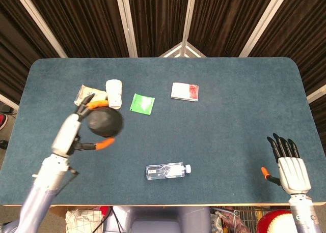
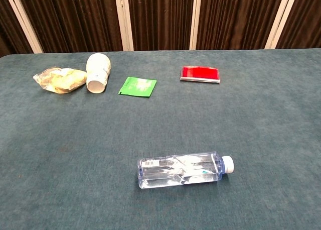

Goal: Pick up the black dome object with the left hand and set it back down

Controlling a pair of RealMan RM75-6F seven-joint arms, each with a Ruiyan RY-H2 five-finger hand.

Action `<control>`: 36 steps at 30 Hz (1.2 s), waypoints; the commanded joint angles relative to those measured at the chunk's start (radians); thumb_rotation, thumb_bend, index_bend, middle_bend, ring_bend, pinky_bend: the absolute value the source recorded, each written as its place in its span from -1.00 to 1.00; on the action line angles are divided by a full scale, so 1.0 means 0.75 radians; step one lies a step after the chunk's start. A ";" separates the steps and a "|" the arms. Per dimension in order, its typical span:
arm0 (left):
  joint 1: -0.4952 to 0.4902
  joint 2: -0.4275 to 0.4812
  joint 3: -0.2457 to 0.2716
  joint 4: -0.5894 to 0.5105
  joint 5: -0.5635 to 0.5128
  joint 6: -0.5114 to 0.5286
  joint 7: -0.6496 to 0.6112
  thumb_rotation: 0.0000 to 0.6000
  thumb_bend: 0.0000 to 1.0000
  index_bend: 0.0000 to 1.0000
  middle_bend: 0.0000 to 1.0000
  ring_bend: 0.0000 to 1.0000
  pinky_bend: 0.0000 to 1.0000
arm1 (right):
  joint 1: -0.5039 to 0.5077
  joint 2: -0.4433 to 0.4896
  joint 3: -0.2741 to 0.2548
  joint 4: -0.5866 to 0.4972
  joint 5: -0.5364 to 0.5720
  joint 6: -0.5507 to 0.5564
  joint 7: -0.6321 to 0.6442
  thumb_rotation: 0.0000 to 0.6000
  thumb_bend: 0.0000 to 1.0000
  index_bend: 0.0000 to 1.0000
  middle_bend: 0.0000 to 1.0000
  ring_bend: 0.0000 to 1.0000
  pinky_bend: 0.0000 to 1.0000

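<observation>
In the head view my left hand (image 1: pixel 76 128) holds the black dome object (image 1: pixel 104 122) up off the table, orange fingertips wrapped over its top and under its lower edge. The dome hangs left of centre, just below the white cup (image 1: pixel 114 93). The chest view shows neither the dome nor the left hand. My right hand (image 1: pixel 291 167) is held above the table's near right edge, fingers straight and apart, holding nothing.
A snack packet (image 1: pixel 86 94) and the tipped white cup (image 2: pixel 98 72) lie at the far left, a green sachet (image 2: pixel 138 86) beside them. A red and white box (image 2: pixel 200 73) sits further right. A clear water bottle (image 2: pixel 183 168) lies near the front.
</observation>
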 commanded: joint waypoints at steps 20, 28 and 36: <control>-0.060 -0.057 -0.064 0.020 0.179 0.019 -0.134 1.00 0.01 -0.49 -0.04 -1.00 -1.00 | 0.000 -0.025 -0.008 0.027 -0.011 0.003 -0.010 1.00 -0.42 -0.86 -0.95 -0.86 -0.93; 0.066 0.067 0.073 0.137 0.152 0.009 -0.238 1.00 0.01 -0.48 -0.04 -1.00 -1.00 | -0.006 -0.027 -0.017 0.026 -0.025 0.013 0.000 1.00 -0.42 -0.86 -0.95 -0.86 -0.93; -0.049 -0.212 0.182 0.634 0.082 -0.212 -0.392 1.00 0.01 -0.48 -0.06 -1.00 -1.00 | 0.003 -0.028 -0.008 0.025 -0.004 -0.007 -0.018 1.00 -0.42 -0.86 -0.95 -0.86 -0.93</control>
